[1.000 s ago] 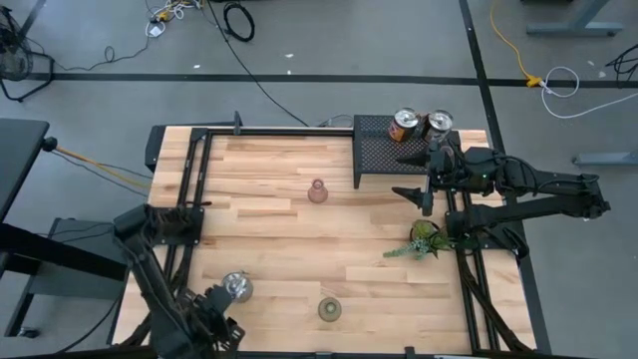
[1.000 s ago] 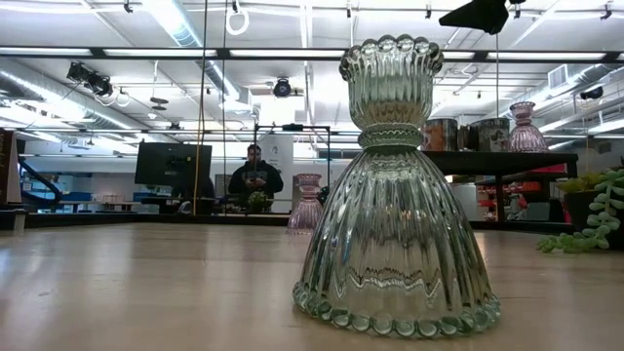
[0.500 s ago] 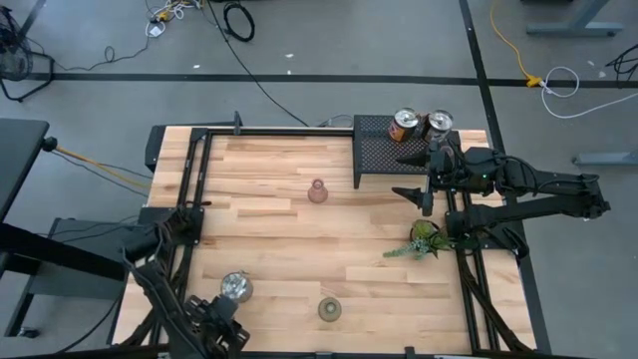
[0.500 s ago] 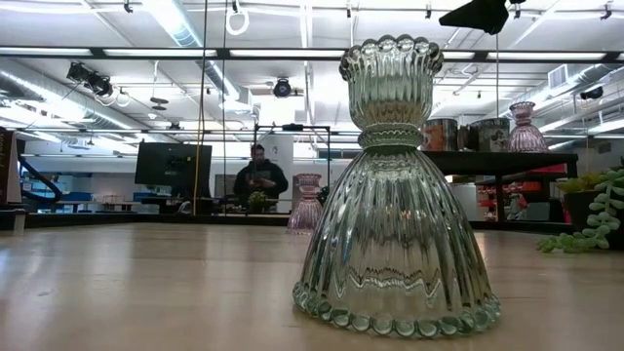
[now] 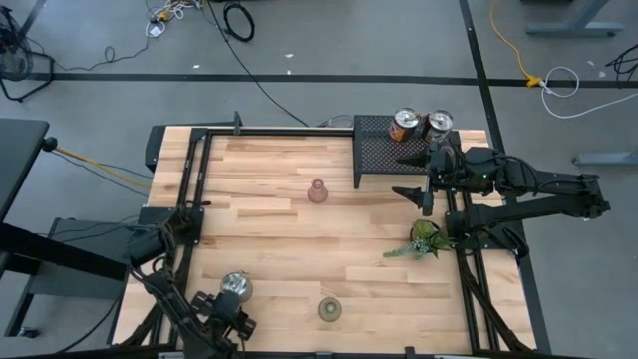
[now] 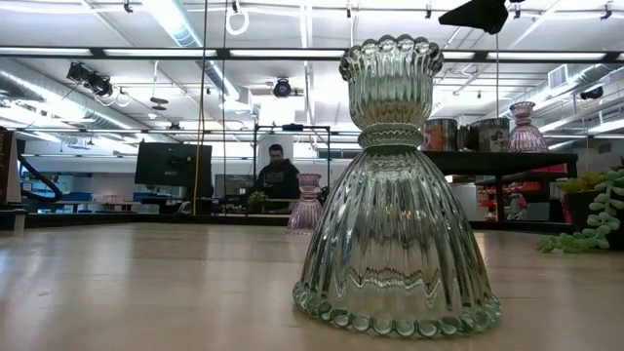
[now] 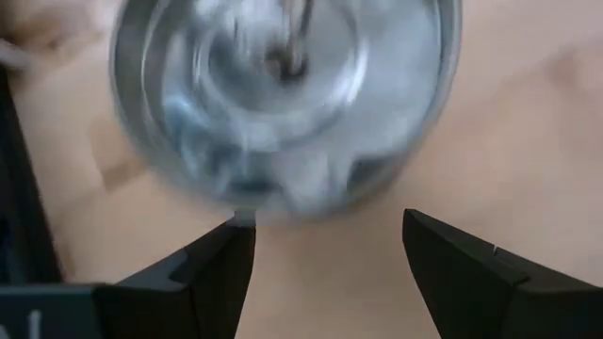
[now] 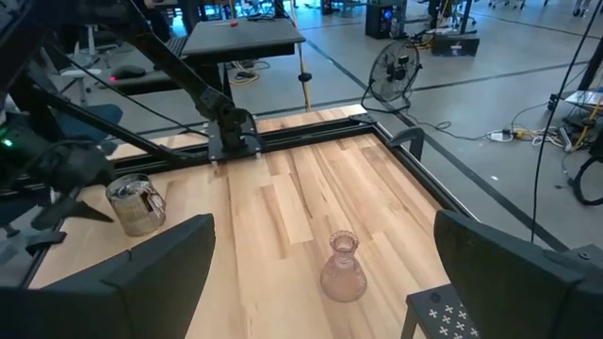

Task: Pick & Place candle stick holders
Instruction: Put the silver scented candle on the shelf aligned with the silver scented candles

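Since a second ago my left gripper [image 5: 232, 317] has crept toward the silver holder [image 5: 236, 287] at the table's near-left edge; fingers [image 7: 212, 273] spread wide, nothing held. I see my right gripper [image 5: 419, 176] open beside the black rack [image 5: 384, 150].

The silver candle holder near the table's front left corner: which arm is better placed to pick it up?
The left. Its open claw is right at the silver candle holder, while the right claw waits by the black mesh rack far across.
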Available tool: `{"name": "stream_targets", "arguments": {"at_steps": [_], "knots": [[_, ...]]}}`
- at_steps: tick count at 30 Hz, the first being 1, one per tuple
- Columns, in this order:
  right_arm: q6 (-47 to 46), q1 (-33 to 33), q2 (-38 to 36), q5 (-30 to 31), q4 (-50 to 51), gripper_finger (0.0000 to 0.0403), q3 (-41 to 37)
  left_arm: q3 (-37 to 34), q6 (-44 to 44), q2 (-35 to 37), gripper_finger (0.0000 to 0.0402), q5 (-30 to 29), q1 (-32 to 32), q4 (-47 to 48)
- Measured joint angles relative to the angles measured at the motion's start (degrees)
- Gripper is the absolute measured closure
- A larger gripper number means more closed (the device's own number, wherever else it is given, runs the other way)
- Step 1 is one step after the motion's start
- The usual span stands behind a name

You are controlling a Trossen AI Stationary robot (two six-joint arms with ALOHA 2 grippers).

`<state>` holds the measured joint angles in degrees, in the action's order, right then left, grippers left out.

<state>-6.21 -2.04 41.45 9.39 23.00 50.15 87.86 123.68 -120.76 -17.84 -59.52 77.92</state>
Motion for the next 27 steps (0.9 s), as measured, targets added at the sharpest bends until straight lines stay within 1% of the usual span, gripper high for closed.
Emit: {"name": "stream_targets", "arguments": {"at_steps": [9, 13, 15, 20, 27], "knots": [[-0.8, 0.0, 0.0, 0.0, -0.1, 0.0007, 0.0, -4.0, -2.8, 0.3, 0.0133, -12.0, 4.6, -2.9], [-0.8, 0.0, 0.0, 0.0, -0.2, 0.0007, 0.0, -7.0, -2.6, 0.3, 0.0133, -12.3, 6.9, -2.9], [-0.8, 0.0, 0.0, 0.0, -0.2, 0.0007, 0.0, -8.0, -2.1, 0.3, 0.0133, -13.8, 8.0, -3.4], [-0.8, 0.0, 0.0, 0.0, -0.2, 0.0007, 0.0, -8.5, -4.4, 0.3, 0.0133, -18.4, 10.8, -3.2], [-0.8, 0.0, 0.0, 0.0, -0.2, 0.0007, 0.0, -8.4, -4.3, 0.3, 0.0133, -19.7, 13.4, 1.7]]}}
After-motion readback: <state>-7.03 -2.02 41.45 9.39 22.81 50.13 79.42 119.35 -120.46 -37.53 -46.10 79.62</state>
